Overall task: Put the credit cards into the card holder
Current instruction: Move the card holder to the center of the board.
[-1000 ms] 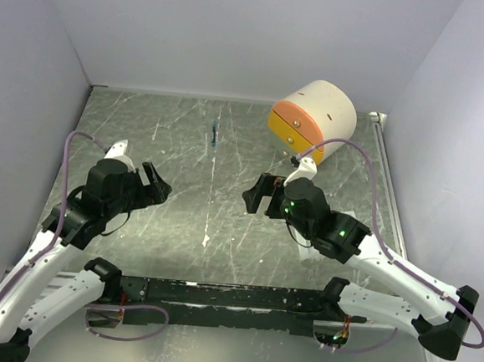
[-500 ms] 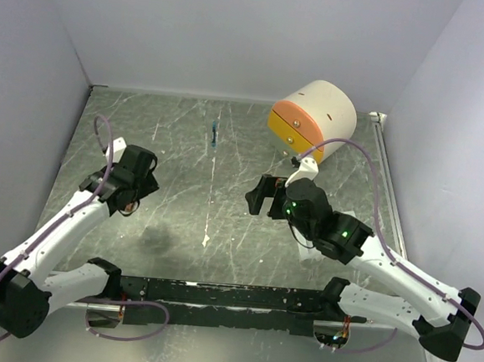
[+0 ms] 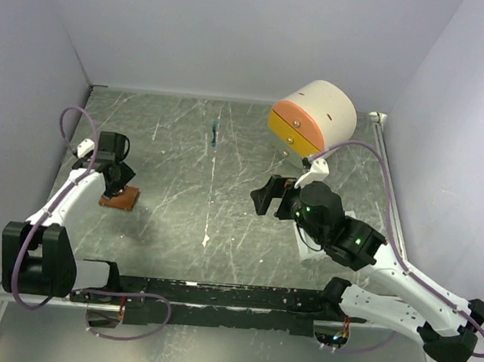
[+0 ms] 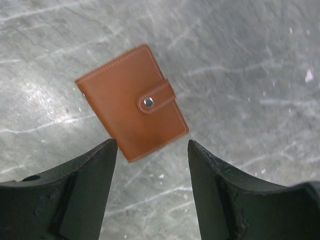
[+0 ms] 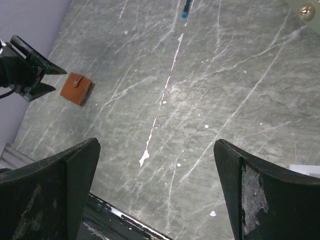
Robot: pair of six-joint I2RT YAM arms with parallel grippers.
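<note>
The card holder (image 3: 120,197) is a small brown wallet lying shut and flat on the table at the left, its snap stud facing up. It also shows in the left wrist view (image 4: 130,102) and, small, in the right wrist view (image 5: 76,89). My left gripper (image 3: 112,177) hovers just above it, open and empty (image 4: 151,145), with the wallet's near edge between the fingertips. My right gripper (image 3: 263,196) is open and empty (image 5: 156,144) above bare table right of centre. No credit cards show in any view.
A cream-and-orange rounded drawer box (image 3: 312,119) stands at the back right. A small blue pen-like thing (image 3: 215,134) lies at the back centre and also shows in the right wrist view (image 5: 186,9). Walls close in the left, back and right. A black rail (image 3: 224,295) runs along the front.
My left arm has swung out to the far left, uncovering the brown wallet, and its gripper now hangs over it. My right arm has shifted slightly right.
</note>
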